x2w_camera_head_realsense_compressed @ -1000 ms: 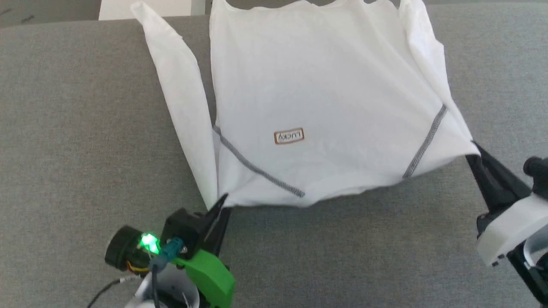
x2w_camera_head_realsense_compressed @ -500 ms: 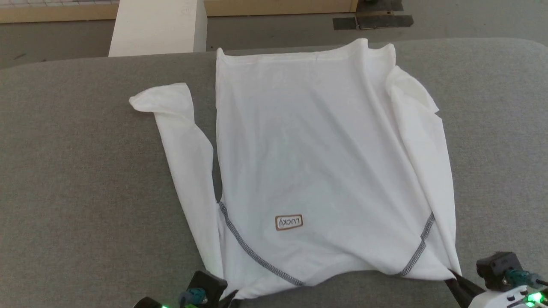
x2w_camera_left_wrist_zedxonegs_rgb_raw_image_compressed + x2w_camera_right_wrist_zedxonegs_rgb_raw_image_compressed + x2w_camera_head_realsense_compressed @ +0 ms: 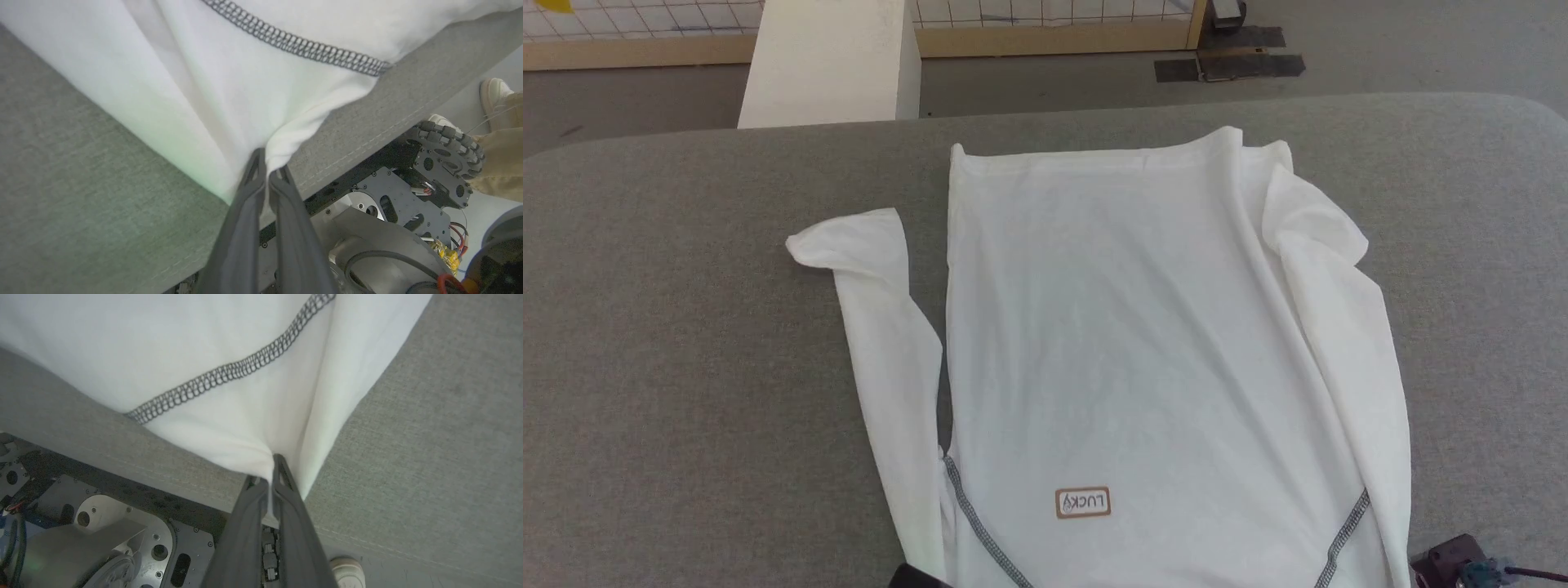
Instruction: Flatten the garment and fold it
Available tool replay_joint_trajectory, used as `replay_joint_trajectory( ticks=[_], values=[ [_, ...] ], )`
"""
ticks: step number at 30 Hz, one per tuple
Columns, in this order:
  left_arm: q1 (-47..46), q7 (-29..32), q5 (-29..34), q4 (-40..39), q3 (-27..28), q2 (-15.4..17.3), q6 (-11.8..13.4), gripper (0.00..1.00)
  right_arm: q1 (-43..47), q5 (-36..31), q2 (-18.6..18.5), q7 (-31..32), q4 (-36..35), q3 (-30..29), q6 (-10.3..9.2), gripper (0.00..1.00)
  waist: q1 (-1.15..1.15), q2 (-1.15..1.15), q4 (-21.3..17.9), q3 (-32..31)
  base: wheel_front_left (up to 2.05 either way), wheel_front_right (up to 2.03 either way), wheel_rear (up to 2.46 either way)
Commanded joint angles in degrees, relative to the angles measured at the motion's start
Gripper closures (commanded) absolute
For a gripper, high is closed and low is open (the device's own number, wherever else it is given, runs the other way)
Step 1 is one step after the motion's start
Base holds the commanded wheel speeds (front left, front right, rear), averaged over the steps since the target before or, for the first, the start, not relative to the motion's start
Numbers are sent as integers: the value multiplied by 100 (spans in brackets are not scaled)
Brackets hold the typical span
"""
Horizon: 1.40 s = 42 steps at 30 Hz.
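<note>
Two grippers: both clenched on the shirt [image 3: 1127, 343], one at each near corner.
Left gripper [image 3: 267, 165]: fingers pressed together, a bunched fold of white cloth pinched between the tips, at the table's near edge.
Right gripper [image 3: 273, 469]: fingers together likewise, cloth gathered into the tips, at the same near edge.
Shirt: spread on the grey table [image 3: 686, 343], shoulder end toward the robot, hem toward the far edge; the body lies mostly flat with faint creases.
Left sleeve [image 3: 882, 343]: lies beside the body, its far end bent outward.
Right sleeve [image 3: 1339, 327]: lies along the body's edge, rumpled near the hem.
Patch [image 3: 1083, 502]: brown-outlined, reads LUCKY upside down, low in the head view.
Stitching [image 3: 294, 41]: grey zigzag lines slanting in from each near corner.
Beyond the table: white block [image 3: 829, 65] on a grey floor [image 3: 1054, 82].
Below the table edge: robot base [image 3: 400, 204]; a person's shoe [image 3: 494, 92] close by.
</note>
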Motion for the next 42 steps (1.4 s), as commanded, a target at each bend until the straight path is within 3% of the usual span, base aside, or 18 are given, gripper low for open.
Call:
replay_joint_trajectory(
  ticks=[1,4,5,6,7,13,18,22,26,29,35,38,41,42],
  values=[
    [204,74,-102,47,-15,75,5,100,101,50,-15,72,14,9,-11,100,0,0,4,-56,0,0,0],
    [189,-83,-27,-15,72,101,97,100,113,8,34,37,-34,-99,-11,100,0,0,13,-130,0,0,0],
    [165,-200,31,-25,114,88,144,88,100,-42,76,-36,-46,-156,-11,75,0,0,16,-157,0,0,0],
    [133,-312,97,-26,143,74,179,51,80,-104,125,-125,-54,-215,-11,54,0,0,16,-178,0,0,0],
    [109,-406,156,-6,155,60,204,0,72,-173,164,-188,-46,-231,-11,0,0,0,17,-205,0,0,0],
    [74,-856,173,-40,311,-60,289,0,22,-137,369,-348,-173,-366,-11,0,0,0,9,-361,0,0,0],
    [257,-1115,-184,-557,717,-55,432,0,32,183,489,-331,-604,-745,-11,0,0,0,-3,-463,0,0,0],
    [461,-1346,-324,-1224,1144,117,629,0,62,348,635,-283,-1104,-1155,-11,0,0,0,-10,-470,0,0,0],
    [490,-1862,-133,-1684,1615,122,986,0,-17,221,933,-472,-1532,-1646,-11,0,0,0,-7,-382,0,0,0],
    [373,-2539,222,-1700,1839,-79,1250,0,-212,-117,1270,-948,-1664,-1916,-11,0,0,0,-18,-291,0,0,0],
    [292,-3749,663,-1187,1933,-917,1663,0,-475,-824,1901,-2186,-1354,-2064,-11,0,0,0,-44,-194,0,0,0],
    [319,-3857,787,-893,1991,-1216,1676,0,-512,-956,2052,-2588,-1108,-2067,-11,0,0,0,-53,-175,0,0,0],
    [255,-3877,869,-704,2079,-1386,1539,0,-534,-1028,2097,-2838,-902,-2043,-11,0,0,0,-48,-129,0,0,0],
    [-36,-3880,1090,-678,2261,-1286,1360,0,-624,-966,2105,-2950,-802,-2056,-11,0,0,0,-29,-27,0,0,0]
  ],
)
